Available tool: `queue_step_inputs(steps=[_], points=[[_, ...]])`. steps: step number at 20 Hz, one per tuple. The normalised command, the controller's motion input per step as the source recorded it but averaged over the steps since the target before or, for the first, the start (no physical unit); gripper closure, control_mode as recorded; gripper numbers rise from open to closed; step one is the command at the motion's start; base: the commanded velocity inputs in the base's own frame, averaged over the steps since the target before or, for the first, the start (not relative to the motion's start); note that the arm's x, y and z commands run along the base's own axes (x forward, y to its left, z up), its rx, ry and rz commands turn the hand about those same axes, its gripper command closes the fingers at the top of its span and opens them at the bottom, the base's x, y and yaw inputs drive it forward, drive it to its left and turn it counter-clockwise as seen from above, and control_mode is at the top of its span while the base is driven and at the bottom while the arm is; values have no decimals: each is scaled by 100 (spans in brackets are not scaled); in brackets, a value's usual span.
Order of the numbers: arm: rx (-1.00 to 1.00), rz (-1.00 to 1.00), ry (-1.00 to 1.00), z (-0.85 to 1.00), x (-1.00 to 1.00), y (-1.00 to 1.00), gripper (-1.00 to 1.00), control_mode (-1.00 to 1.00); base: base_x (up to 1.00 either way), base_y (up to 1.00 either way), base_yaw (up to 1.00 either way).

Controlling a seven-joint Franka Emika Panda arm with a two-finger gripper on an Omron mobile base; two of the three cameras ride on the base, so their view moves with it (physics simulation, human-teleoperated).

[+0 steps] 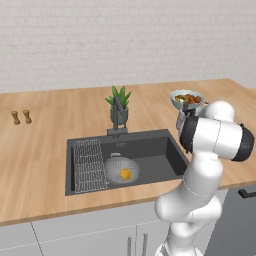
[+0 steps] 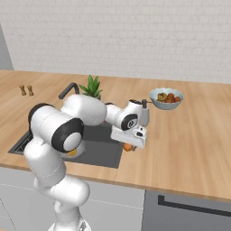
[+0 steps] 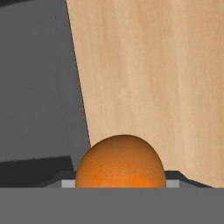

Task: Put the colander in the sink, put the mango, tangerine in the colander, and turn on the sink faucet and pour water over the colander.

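Layout at my position: sink station, fruit at the basin's right rim.

The round grey perforated metal colander [image 1: 121, 170] sits in the dark grey rectangular sink [image 1: 160, 155], right of the wire grid rack [image 1: 89, 165], with the small yellow oblong mango [image 1: 125, 174] inside it. The dark grey slanted faucet [image 1: 118, 117] stands behind the basin, before the spiky green potted plant [image 1: 119, 96]. The small round orange tangerine [image 3: 120, 164] lies between my fingers, over the wooden counter [image 3: 153, 78] beside the sink's edge.

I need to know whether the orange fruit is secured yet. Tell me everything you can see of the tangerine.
The tangerine is a small, round orange fruit with a smooth, slightly glossy skin, whole and unmarked. In the hand view it sits right at the gripper, close against the camera, over the pale wooden counter next to the dark grey sink's edge. In the right base view it peeks out beneath the white hand near the sink's right rim. The fingers show on both sides, closed against it, so it is gripped.
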Motion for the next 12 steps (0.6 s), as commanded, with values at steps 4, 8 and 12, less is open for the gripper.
queue_step_inputs(steps=[4,8,12], points=[[0,11,0,2,0,82,100,-100,0,0,0],[0,11,0,4,0,77,100,-100,0,0,0],[0,13,0,0,0,73,100,-100,0,0,0]])
